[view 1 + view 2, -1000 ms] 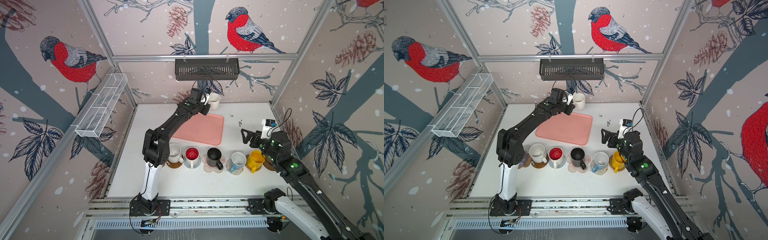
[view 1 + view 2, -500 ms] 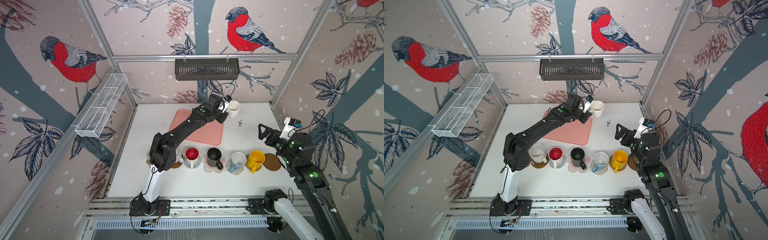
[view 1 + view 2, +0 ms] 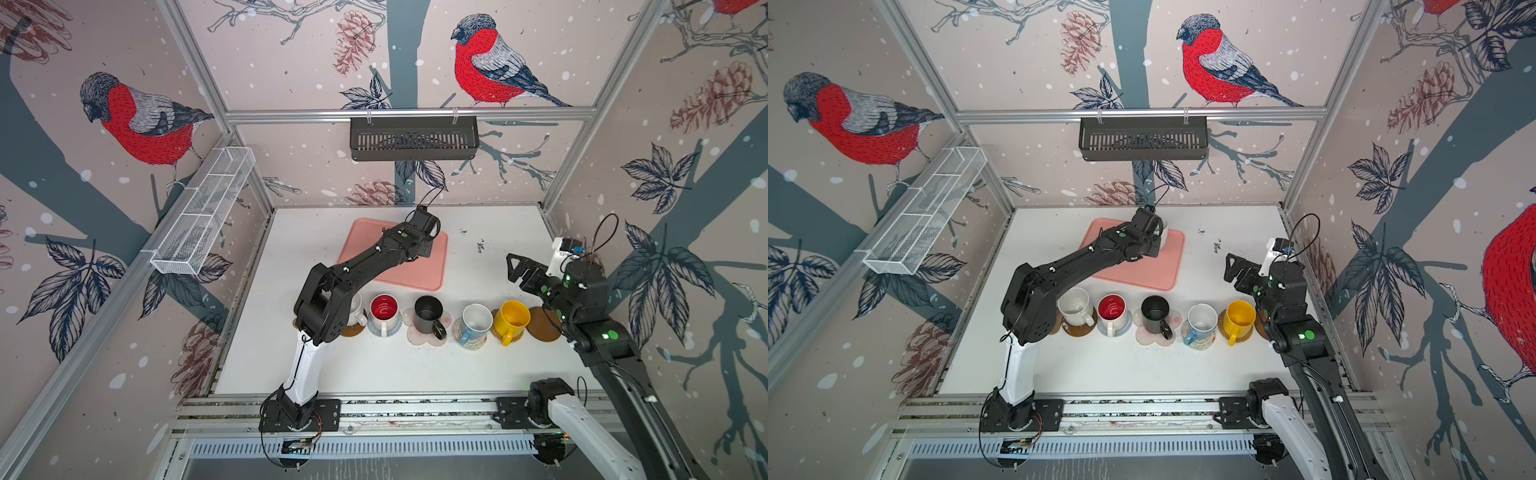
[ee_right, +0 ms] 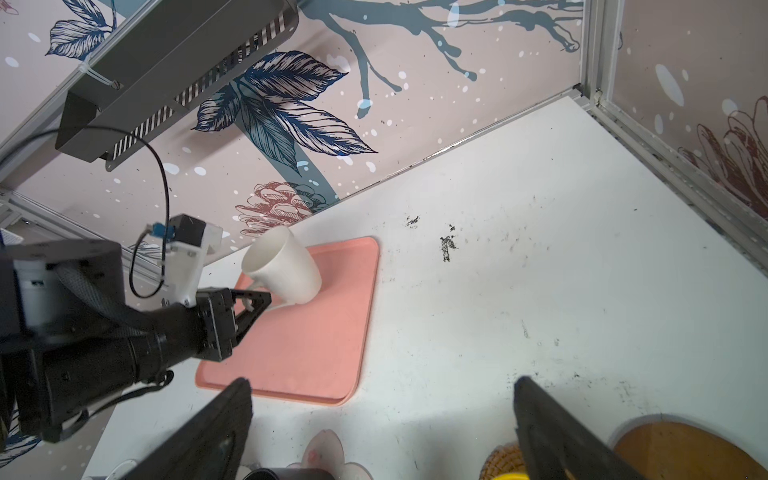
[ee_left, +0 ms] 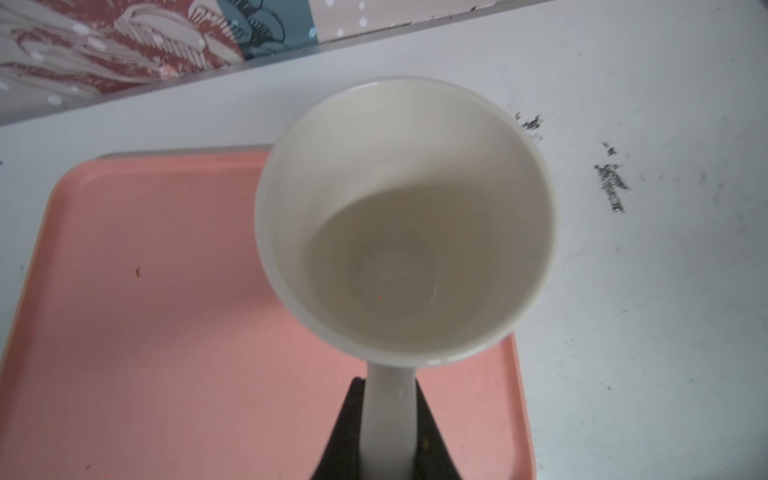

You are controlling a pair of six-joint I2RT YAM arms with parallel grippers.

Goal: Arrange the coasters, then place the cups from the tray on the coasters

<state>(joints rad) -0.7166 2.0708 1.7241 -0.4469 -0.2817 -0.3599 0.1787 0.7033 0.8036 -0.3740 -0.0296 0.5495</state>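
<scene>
Five handled mugs point(image 3: 1155, 313) stood on coasters point(image 3: 1144, 337) in a row across the middle of the white table point(image 3: 374, 365). The left gripper point(image 4: 255, 300) was clamped on the handle of a plain white ceramic mug point(image 5: 403, 224), which tilted over the far right corner of the salmon-pink rectangular tray point(image 3: 415, 274). The right gripper point(image 3: 514, 270), spread wide and empty, hovered near the table's right edge behind a bare glossy brown disc coaster point(image 3: 542, 324).

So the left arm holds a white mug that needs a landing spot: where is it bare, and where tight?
Bare: the brown coaster right of the yellow mug; the table right of the tray; the table strip in front of the mugs. Crowded: the five-mug row itself.
</scene>
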